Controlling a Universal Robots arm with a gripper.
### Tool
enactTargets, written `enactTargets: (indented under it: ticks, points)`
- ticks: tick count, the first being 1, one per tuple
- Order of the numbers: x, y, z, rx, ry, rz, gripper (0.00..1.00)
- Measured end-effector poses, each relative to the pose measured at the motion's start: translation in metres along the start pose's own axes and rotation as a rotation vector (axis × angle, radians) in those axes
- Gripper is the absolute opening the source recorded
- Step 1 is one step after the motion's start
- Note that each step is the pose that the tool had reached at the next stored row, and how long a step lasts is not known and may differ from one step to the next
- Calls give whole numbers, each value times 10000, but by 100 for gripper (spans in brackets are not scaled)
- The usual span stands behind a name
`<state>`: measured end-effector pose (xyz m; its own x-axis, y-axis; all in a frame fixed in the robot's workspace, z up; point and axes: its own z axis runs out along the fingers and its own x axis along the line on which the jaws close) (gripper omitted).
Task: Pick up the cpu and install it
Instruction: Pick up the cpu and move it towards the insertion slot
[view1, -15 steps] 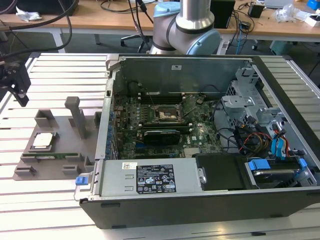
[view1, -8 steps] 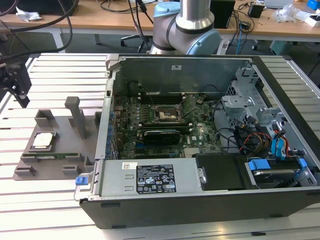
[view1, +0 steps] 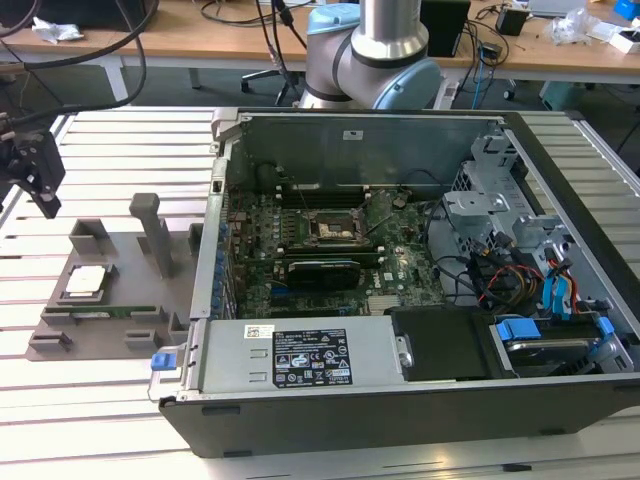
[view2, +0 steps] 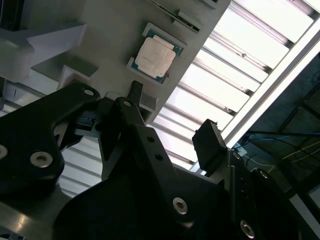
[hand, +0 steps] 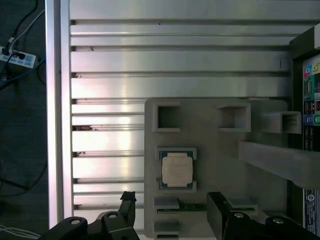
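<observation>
The cpu (view1: 85, 282) is a flat square chip with a silver top, lying in a pocket of the grey fixture plate (view1: 120, 265) at the exterior view's left. It also appears in both wrist views, as the cpu (hand: 176, 168) and the cpu (view2: 155, 56). My gripper (view1: 38, 185) hangs well above the table beyond the fixture's far left corner, away from the chip. In both wrist views the gripper (hand: 171, 199) (view2: 172, 117) is open, with nothing between its black fingers (hand: 127, 198). The motherboard socket (view1: 335, 228) sits inside the open computer case (view1: 400, 400).
A narrow green memory stick (view1: 100, 312) lies in the fixture in front of the chip. A tall grey post (view1: 152, 232) and block holders (view1: 90, 238) rise from the fixture. The arm's base (view1: 375, 50) stands behind the case. The slatted aluminium table (hand: 150, 60) ends at an edge near the gripper.
</observation>
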<state>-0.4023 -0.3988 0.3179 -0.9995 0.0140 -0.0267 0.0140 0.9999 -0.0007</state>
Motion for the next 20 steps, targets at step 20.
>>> enactTargets:
  ticks: [20]
  points:
    - [3, 0, 130, 0, 0, 0, 68]
